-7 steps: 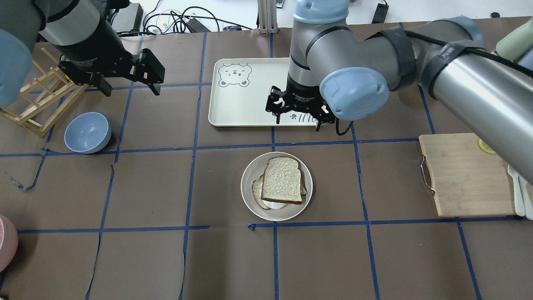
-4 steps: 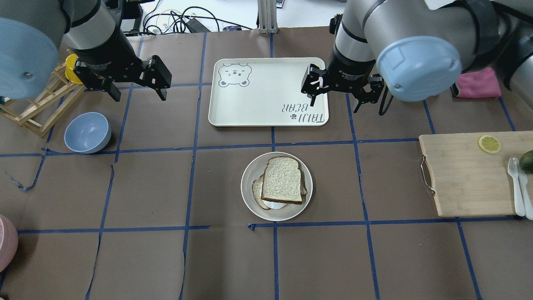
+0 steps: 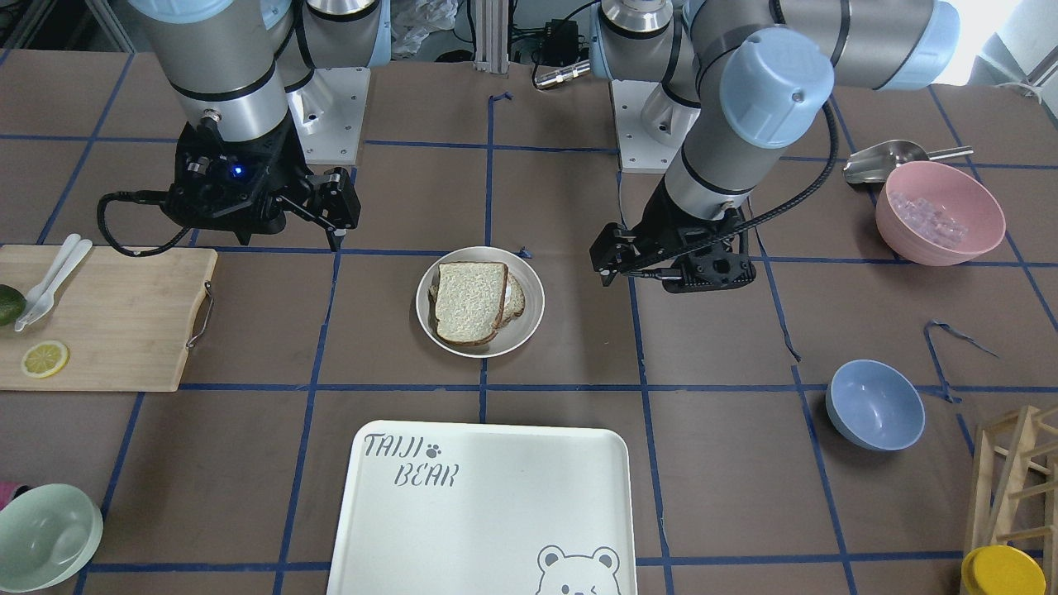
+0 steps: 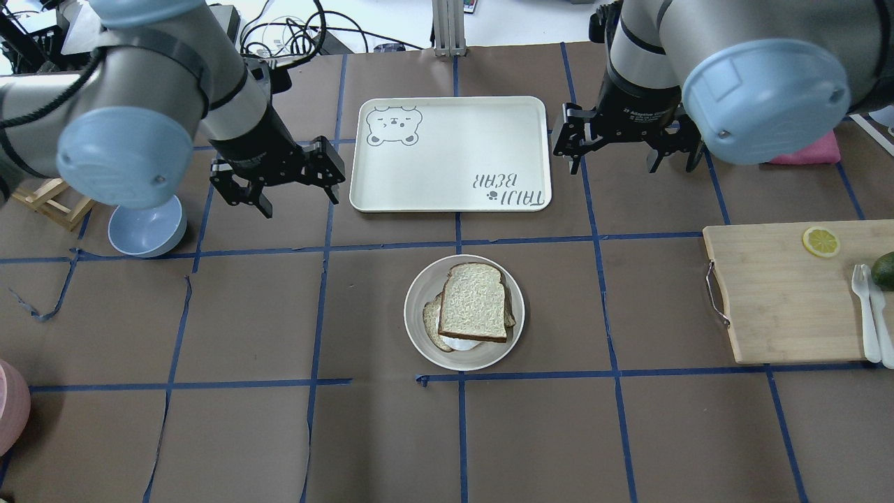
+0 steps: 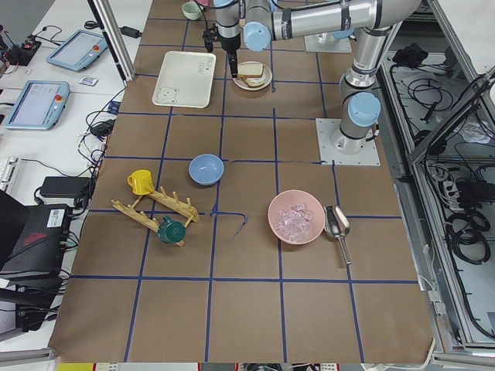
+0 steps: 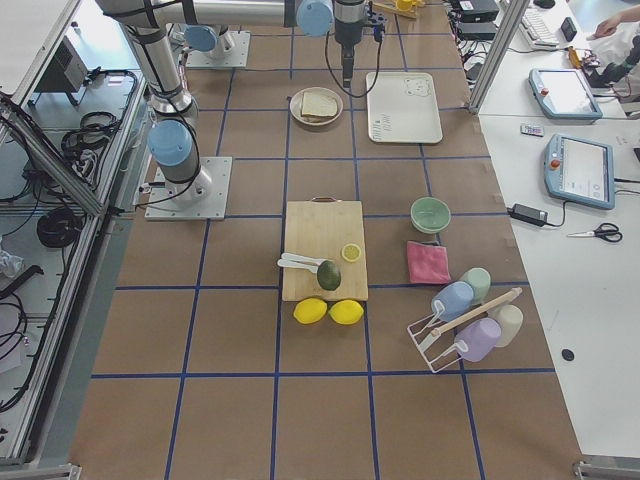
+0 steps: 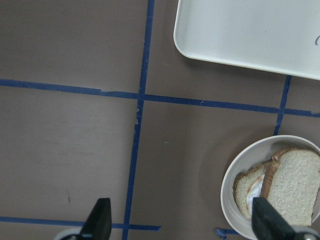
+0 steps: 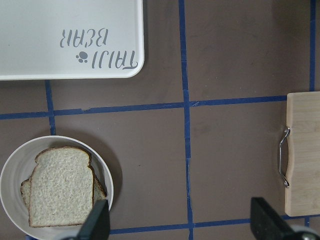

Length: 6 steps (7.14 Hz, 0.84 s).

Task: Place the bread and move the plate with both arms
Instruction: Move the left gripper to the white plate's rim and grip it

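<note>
The pale brown-crusted bread slice (image 4: 475, 302) lies on the round off-white plate (image 4: 416, 293), white beneath it mostly hidden in the front view; beyond, the black left end effector (image 4: 301, 207) and right end effector (image 4: 614, 170) gape wide, the right now off the white bear-print tray (image 4: 447, 140).

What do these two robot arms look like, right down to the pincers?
The left arm and right arm are silver tubes with rounded joints capped in light blue. Each ends in a black two-finger pincer: the left pincer, the right pincer. A black cable trails beside the left wrist; a small blue light glows on the right one.
</note>
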### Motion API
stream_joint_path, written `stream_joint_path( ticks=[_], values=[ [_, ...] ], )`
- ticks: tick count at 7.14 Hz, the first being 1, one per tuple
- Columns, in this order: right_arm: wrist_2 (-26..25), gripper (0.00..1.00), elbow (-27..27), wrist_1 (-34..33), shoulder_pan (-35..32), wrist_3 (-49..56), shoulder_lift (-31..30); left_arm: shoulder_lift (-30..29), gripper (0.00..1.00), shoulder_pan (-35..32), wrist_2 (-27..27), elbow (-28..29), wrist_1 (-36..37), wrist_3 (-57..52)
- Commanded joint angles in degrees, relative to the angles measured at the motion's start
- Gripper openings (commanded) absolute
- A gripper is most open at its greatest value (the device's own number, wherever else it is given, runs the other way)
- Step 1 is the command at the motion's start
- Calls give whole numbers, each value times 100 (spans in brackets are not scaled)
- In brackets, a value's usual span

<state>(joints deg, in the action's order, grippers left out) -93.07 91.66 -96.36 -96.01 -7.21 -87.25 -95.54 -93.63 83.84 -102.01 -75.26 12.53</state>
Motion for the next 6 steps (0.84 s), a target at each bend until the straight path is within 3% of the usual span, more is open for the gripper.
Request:
stream_joint_path(
  ticks=[1, 2, 4, 6],
  values=[
    [270, 100, -17, 64, 12, 456, -72, -78, 100, -225, -191, -982, 1071, 171],
    [672, 100, -17, 74, 30, 884, -64, -104, 100, -278, -436, -1396, 1440, 162],
    [432, 100, -61, 56, 56, 879, -133, -297, 100, -374, -726, -1777, 1795, 162],
    [404, 100, -70, 326, 467, 871, -317, -613, 98, -472, -798, -1804, 1996, 171]
  ],
)
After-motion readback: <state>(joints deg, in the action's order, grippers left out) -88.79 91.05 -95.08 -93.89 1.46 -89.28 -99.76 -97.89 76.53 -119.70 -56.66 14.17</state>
